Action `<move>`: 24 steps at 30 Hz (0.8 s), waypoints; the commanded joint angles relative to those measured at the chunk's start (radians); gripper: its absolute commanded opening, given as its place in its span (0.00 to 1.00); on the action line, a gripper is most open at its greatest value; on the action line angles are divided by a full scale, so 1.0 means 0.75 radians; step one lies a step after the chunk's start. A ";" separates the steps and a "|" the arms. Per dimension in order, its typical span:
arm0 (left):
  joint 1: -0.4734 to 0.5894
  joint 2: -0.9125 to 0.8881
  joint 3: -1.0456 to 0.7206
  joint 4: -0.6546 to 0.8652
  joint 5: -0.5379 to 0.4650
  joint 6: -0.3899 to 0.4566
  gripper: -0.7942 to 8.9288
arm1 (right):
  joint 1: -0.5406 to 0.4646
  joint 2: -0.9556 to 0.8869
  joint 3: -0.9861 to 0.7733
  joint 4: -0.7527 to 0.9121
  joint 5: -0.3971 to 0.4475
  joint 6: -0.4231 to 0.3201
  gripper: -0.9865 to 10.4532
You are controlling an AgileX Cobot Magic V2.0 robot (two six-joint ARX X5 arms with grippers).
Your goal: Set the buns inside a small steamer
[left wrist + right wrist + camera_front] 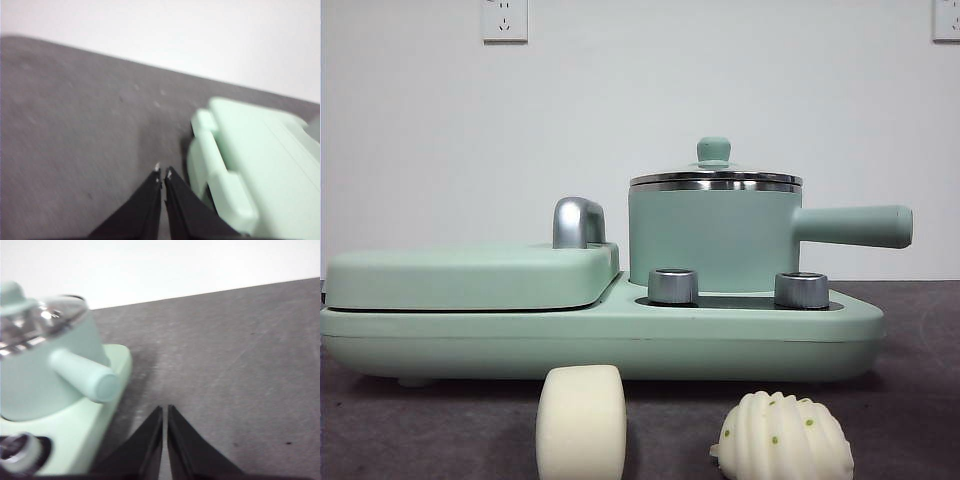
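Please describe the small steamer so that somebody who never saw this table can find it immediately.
Find the long mint-green cooking appliance across the dark table; the small steamer stands on its right half, behind two silver knobs. It is a round mint-green pot with a steel rim and a green-knobbed lid. Unlike the flat griddle beside it, it is tall, with a straight green handle sticking sideways.

The steamer (710, 238) has a matt mint-green body and handle, a bright polished steel rim and a glossy glass lid (715, 176); the griddle (470, 277) has the same matt green finish with a shiny chrome handle (576, 222), and the two knobs (672, 285) look like brushed metal. The smooth bun (581, 420) is matt cream-white, the ridged bun (782, 436) deeply grooved with green specks. The table (240, 355) is dark grey, matt and slightly rough; the black jaws look matt too.
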 commanded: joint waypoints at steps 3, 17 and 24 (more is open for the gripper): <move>-0.033 0.075 0.106 -0.085 0.048 -0.066 0.10 | 0.003 0.042 0.180 -0.104 -0.042 0.148 0.10; -0.156 0.566 0.640 -0.210 0.319 -0.024 0.10 | 0.007 0.481 0.790 -0.395 -0.481 0.045 0.10; -0.219 0.867 0.948 -0.358 0.481 0.108 0.10 | 0.007 0.719 1.037 -0.574 -0.628 -0.118 0.10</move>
